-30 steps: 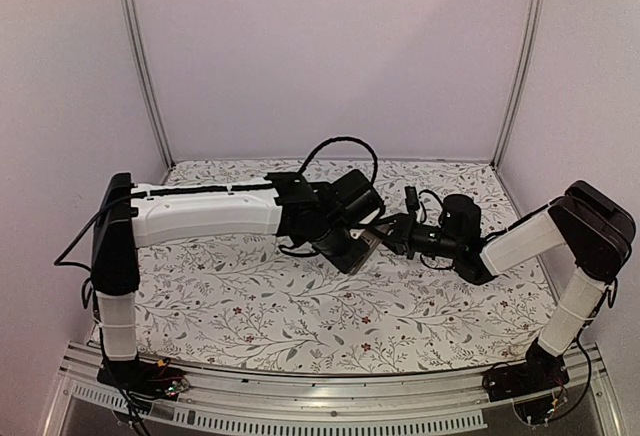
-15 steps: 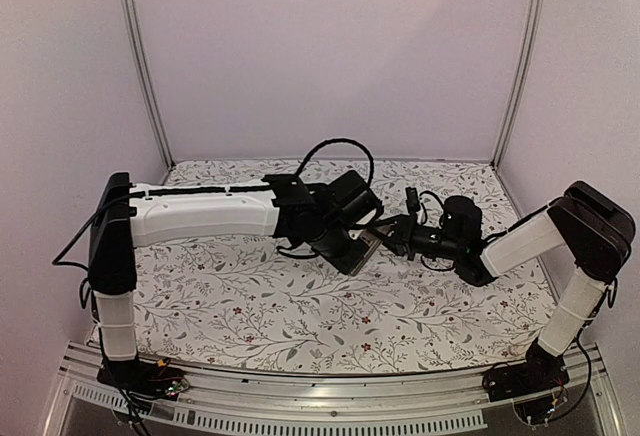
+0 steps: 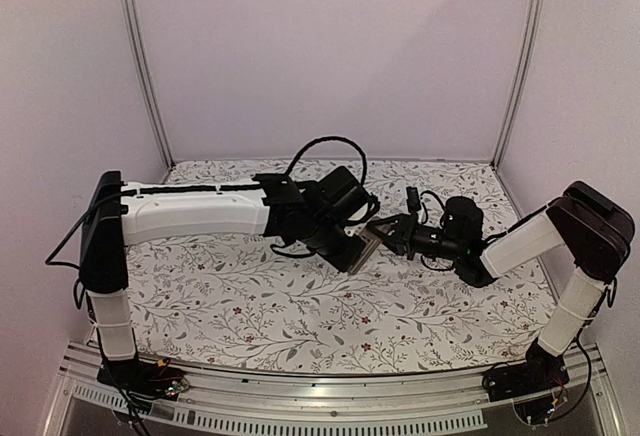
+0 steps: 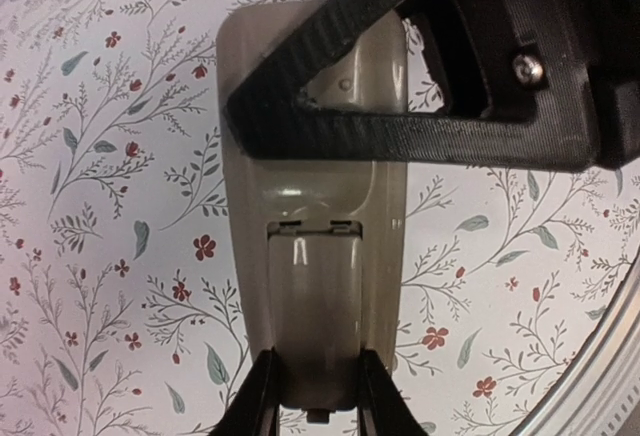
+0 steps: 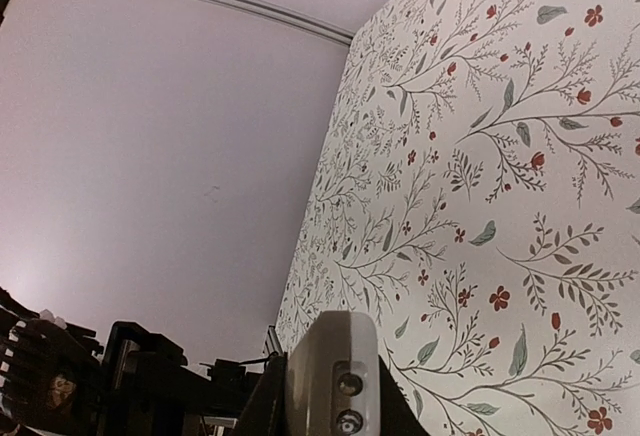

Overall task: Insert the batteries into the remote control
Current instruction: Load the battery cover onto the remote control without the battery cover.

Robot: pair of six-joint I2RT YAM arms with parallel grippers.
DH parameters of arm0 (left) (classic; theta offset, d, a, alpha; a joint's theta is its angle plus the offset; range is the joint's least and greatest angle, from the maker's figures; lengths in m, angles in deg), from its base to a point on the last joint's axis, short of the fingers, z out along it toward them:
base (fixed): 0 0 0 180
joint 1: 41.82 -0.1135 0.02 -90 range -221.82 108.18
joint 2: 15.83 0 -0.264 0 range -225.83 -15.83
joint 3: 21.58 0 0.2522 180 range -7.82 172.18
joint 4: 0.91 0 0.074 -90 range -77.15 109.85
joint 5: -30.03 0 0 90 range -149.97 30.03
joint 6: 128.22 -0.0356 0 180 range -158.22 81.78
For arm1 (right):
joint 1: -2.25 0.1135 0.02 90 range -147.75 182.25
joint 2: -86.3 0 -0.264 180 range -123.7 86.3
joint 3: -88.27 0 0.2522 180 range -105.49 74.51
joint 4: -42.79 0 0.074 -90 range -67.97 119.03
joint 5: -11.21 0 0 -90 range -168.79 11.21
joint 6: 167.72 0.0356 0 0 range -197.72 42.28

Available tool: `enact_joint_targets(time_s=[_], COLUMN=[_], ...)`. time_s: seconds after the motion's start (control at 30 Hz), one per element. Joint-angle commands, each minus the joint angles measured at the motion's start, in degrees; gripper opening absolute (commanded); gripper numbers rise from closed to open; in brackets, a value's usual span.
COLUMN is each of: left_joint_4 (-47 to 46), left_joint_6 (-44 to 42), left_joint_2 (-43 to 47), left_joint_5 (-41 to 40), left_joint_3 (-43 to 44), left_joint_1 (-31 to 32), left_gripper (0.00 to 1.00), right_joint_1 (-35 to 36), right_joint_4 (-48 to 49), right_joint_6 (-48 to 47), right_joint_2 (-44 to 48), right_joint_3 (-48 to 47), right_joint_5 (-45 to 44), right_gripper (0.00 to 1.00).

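The remote control (image 3: 366,248) is held above the table between both grippers. In the left wrist view its grey-tan back (image 4: 318,206) faces the camera, with the battery cover partly pulled out past the remote's end. My left gripper (image 4: 318,404) is shut on the battery cover, one finger on each long side. My right gripper (image 3: 384,230) is shut on the far end; its black finger (image 4: 400,131) crosses the remote's back. In the right wrist view the remote's end (image 5: 335,371), with two small emitters, sits between my right gripper's (image 5: 330,411) fingers. No batteries show in any view.
The floral tablecloth (image 3: 250,296) covers the table. Walls and metal posts (image 3: 140,66) close in the back and sides. A black cable (image 3: 330,146) loops above the left wrist. The left arm (image 5: 70,376) fills the lower left of the right wrist view.
The left arm has shifted slightly to the left and the remote has tilted a little between the grippers. The right gripper has stayed in place. Both grips are unchanged.
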State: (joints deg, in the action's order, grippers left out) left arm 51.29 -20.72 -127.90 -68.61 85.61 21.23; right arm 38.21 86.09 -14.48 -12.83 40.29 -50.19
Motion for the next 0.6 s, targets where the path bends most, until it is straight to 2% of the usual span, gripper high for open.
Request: enact_joint_targets(time_s=[0.0, 0.57], left_joint_4=[0.3, 3.0], left_joint_6=[-1.7, -2.3], left_joint_2=[0.3, -2.0], left_joint_5=[-1.5, -3.6], left_joint_3=[1.1, 3.8], left_joint_1=[1.2, 1.5], left_gripper=[0.2, 0.2], right_joint_1=[0.0, -3.4], right_joint_4=[3.7, 1.6], right_joint_6=[0.7, -0.5], right_joint_2=[-0.2, 2.6], right_joint_3=[0.1, 0.6], right_joint_5=[0.9, 0.8], right_gripper=[0.0, 0.0])
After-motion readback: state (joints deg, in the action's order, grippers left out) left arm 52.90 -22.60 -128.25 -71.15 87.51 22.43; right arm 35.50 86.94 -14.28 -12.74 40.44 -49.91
